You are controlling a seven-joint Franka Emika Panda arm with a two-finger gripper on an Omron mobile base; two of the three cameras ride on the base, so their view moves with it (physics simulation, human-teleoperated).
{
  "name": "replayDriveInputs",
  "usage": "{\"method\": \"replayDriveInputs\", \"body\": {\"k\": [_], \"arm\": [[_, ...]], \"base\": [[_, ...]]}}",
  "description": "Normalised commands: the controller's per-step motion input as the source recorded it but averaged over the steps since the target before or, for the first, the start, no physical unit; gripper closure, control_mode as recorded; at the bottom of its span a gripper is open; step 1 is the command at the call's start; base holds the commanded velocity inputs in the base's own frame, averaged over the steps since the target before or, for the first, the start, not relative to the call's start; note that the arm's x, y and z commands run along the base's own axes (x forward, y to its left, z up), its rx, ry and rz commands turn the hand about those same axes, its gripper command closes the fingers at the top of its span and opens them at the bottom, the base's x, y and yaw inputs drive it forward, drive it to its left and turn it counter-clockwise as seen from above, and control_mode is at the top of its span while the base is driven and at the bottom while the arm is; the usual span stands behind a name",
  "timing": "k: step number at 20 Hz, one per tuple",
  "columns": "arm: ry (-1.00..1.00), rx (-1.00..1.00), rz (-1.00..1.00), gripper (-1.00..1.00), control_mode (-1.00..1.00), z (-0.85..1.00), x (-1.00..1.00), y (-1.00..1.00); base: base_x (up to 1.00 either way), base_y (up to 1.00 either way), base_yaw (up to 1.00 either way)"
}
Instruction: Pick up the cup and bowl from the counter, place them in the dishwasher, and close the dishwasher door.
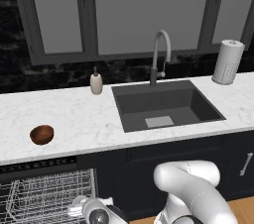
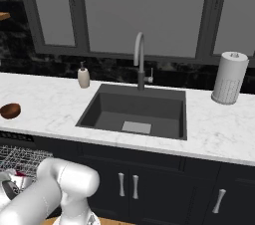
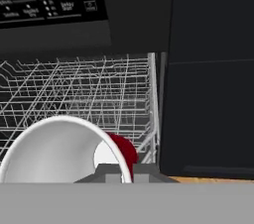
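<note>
The small red tapered cup with a white rim (image 3: 79,151) is held by the claw (image 3: 122,177), whose two dark tips are pinched on the rim so that the pale inside of the cup faces the hand view and the red outer wall shows to the right of it. The cup is carried low, in front of the open dark dishwasher with its white wire rack (image 3: 94,89), just short of the rack's near right corner. The rack lies directly ahead of and below the cup, under the dark control strip (image 3: 49,6); this is the relation on which the placing turns, and a short advance over the wire is judged to be what the release needs. The cup's long axis is tilted, its mouth turned back toward the hand.

The small round reddish-brown bowl of wood-like look (image 1: 41,134) is left on the long white marble-patterned surface (image 1: 84,119), near its front edge toward the left end, above the dishwasher and well apart from the inset dark sink (image 1: 166,104).

The dishwasher door cannot be made out. The base of the cup is hidden behind its own rim, and the rack's left part is cut off. In the base views the hand is partly cropped at the bottom edge.
</note>
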Motion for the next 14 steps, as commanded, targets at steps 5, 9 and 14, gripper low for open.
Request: {"method": "replayDriveInputs", "body": {"k": [5,9,14], "arm": [[0.00,0.00,0.00,1.00,-1.00,-0.12,0.15,0.02],[0.14,0.02,0.04,1.00,-1.00,-0.36,0.02,0.01],[0.19,0.11,0.07,1.00,-1.00,-0.48,0.00,0.14]], "base": [[0.00,0.00,0.00],[0.00,0.00,0.00],[0.00,0.00,0.00]]}}
